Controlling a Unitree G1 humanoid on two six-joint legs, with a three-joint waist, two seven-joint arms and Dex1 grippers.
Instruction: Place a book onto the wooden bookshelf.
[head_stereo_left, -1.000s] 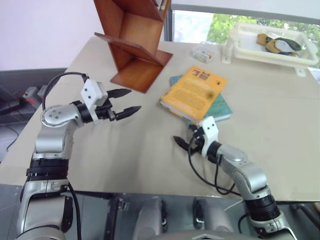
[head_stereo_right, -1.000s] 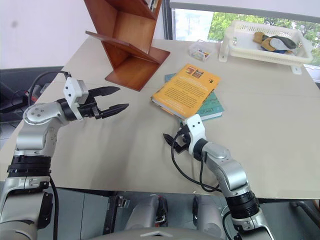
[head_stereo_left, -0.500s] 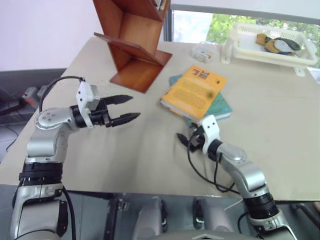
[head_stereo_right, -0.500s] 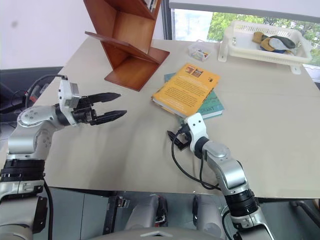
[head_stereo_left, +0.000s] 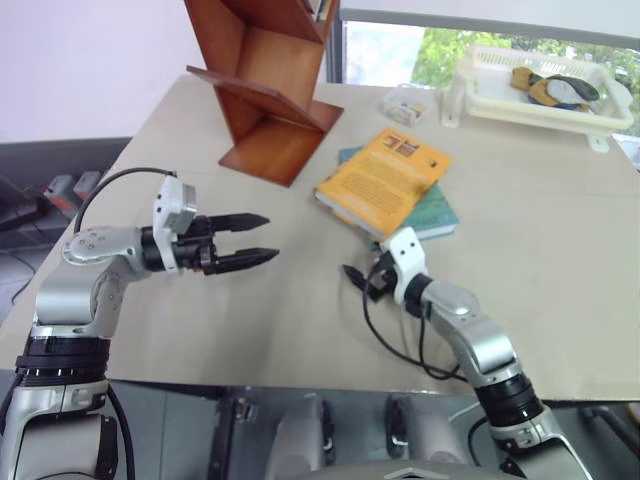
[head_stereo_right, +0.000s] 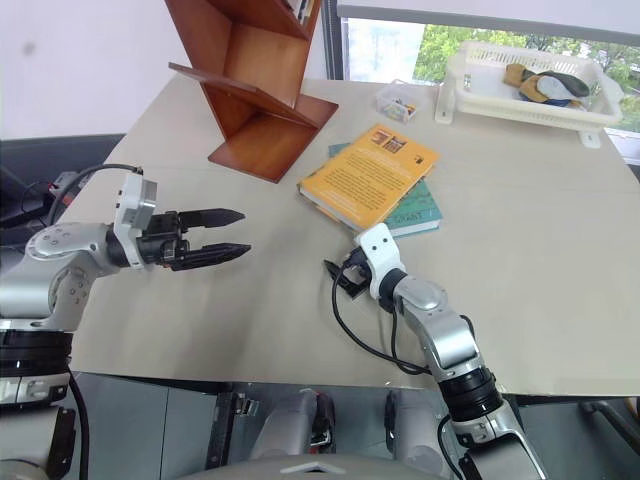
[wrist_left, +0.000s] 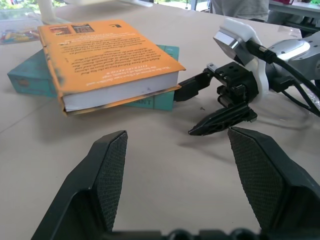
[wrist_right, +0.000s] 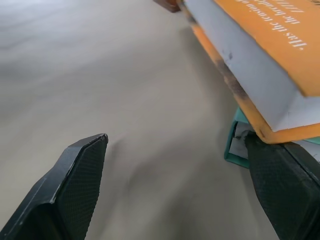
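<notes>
The wooden bookshelf (head_stereo_left: 265, 85) is standing at the far left of the table (head_stereo_left: 560, 260), its slanted boards rising out of view. The book (head_stereo_left: 382, 180) is lying flat, cover up, on a thinner teal book (head_stereo_left: 437, 213) near the table's middle, well apart from the shelf. Its cover carries lines of small dark print too fine to read. The left arm is reaching in from the left edge, its left gripper (head_stereo_left: 255, 240) pointing roughly level toward the books, fingers spread and holding nothing. The right arm is lying low over the table, and the right gripper (head_stereo_left: 362, 280) is sitting just beside the book's near corner, jaws spread wide, one finger (wrist_right: 287, 187) close under that corner.
</notes>
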